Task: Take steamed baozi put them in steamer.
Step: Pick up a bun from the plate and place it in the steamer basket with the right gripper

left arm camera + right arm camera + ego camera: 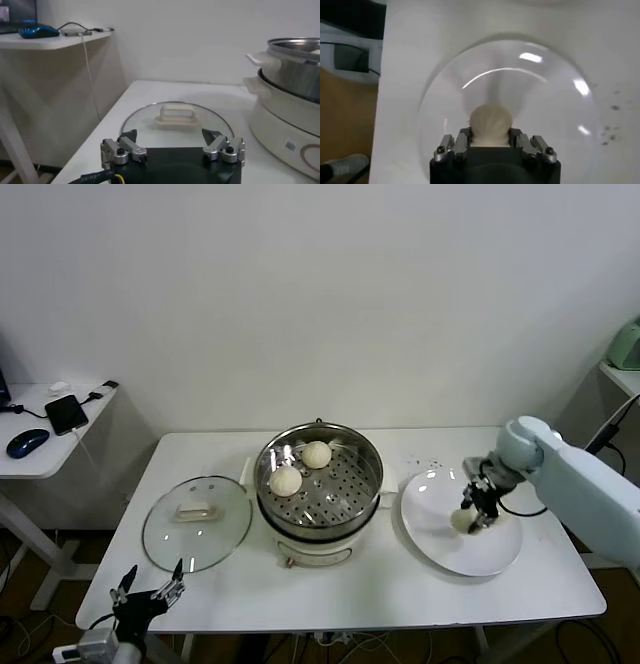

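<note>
One bun (462, 521) on the plate (495, 559), at 3 o'clock from the steamer (320, 484), pinched between the fingers of the right tool (473, 517), about half open around it. Two more buns (286, 480) inside the steamer, on the tray toward 10 and 12 o'clock. Lid (197, 521) flat on the counter (400, 594) at 9 o'clock. Left tool (148, 592) wide open, holding nothing, parked off the counter's near edge at 7 o'clock.

Even, bright indoor light from above. Glare streaks on plate (520, 75). Soft shadows under lid (196, 522). Steamer (292, 75) slightly blurred in left wrist view; head view sharp.
</note>
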You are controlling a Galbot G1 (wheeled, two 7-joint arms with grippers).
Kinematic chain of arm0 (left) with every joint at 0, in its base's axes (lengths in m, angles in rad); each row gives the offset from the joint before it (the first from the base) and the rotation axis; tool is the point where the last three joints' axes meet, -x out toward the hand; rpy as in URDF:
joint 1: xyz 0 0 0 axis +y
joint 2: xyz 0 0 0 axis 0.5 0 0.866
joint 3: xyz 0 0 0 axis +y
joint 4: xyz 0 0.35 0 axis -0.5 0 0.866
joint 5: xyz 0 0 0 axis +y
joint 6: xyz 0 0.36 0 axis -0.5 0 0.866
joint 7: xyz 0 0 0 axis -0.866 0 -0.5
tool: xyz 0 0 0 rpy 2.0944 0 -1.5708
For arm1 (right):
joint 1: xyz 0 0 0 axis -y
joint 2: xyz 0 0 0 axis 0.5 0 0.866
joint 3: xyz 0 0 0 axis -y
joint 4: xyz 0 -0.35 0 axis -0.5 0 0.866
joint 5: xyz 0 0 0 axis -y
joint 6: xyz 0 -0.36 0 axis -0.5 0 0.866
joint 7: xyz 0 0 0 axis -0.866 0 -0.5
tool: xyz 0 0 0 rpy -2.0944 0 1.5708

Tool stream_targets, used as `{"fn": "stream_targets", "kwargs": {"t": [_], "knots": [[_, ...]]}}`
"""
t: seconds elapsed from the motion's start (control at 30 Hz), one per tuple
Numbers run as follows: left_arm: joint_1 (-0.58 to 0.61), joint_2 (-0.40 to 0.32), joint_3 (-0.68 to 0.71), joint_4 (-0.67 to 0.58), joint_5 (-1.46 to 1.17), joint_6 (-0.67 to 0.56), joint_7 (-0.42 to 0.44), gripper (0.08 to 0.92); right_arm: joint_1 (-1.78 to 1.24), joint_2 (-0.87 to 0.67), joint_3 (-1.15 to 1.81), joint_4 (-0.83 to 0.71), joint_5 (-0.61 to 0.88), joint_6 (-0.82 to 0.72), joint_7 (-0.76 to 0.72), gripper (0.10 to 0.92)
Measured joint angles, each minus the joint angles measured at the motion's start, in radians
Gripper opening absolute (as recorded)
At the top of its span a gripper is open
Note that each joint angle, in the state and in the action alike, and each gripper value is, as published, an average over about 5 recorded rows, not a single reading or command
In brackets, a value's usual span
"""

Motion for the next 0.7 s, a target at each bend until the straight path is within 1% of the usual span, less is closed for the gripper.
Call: {"fn": "stream_targets", "kwargs": {"t": [0.2, 0.3, 0.4, 0.5, 0.7], "knots": [[-0.015, -0.005, -0.013, -0.003, 0.008, 0.0, -0.005, 0.823, 0.235, 0.109, -0.16, -0.047, 0.159, 0.007, -0.032, 0.515], [-0.025, -0.01, -0.015, -0.008, 0.011, -0.001, -0.006, 0.823, 0.317, 0.176, -0.23, -0.076, 0.251, 0.054, -0.048, 0.517], [-0.032, -0.016, -0.016, -0.013, 0.008, 0.0, -0.008, 0.823, 0.376, 0.241, -0.298, -0.096, 0.34, 0.145, -0.056, 0.518], [-0.034, -0.017, -0.017, -0.015, 0.006, 0.0, -0.011, 0.823, 0.416, 0.298, -0.356, -0.104, 0.397, 0.26, -0.061, 0.518], [-0.041, -0.018, -0.027, -0.024, 0.0, -0.001, -0.014, 0.823, 0.455, 0.388, -0.442, -0.102, 0.41, 0.502, -0.059, 0.518]]}}
